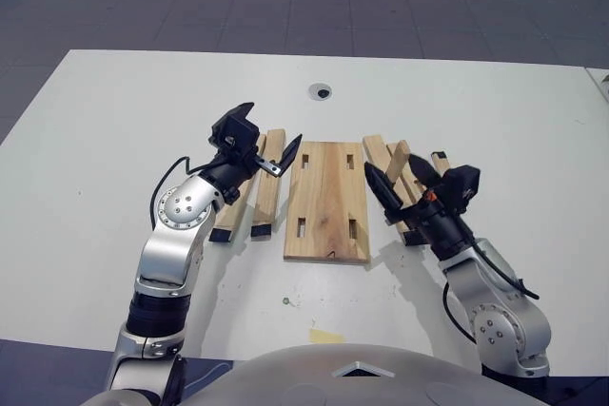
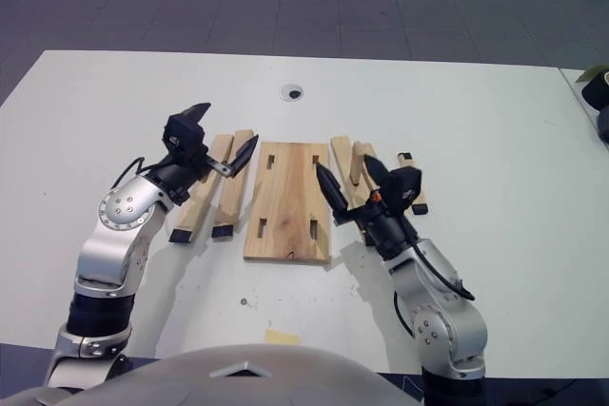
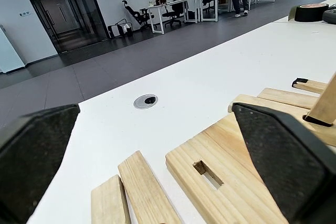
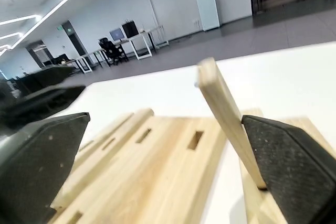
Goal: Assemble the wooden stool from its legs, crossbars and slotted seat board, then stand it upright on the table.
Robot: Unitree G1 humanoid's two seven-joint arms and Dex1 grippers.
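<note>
- White tabletop carries the slotted seat board flat at its centre, well apart from every edge.
- Two legs lie just left of it. More sticks lie to its right.
- Left pincer gapes wide above the legs.
- Right pincer gapes wide around a tilted stick.

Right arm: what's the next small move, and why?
Probably move the right gripper off the tilted wooden piece and down to the leg under it. Its jaws are open and straddle that piece, which leans up just to the right of the seat board. The board lies flat with its slots empty, but the tilted piece is already fitted in a leg. The left gripper hangs open above the two legs, holding nothing.
</note>
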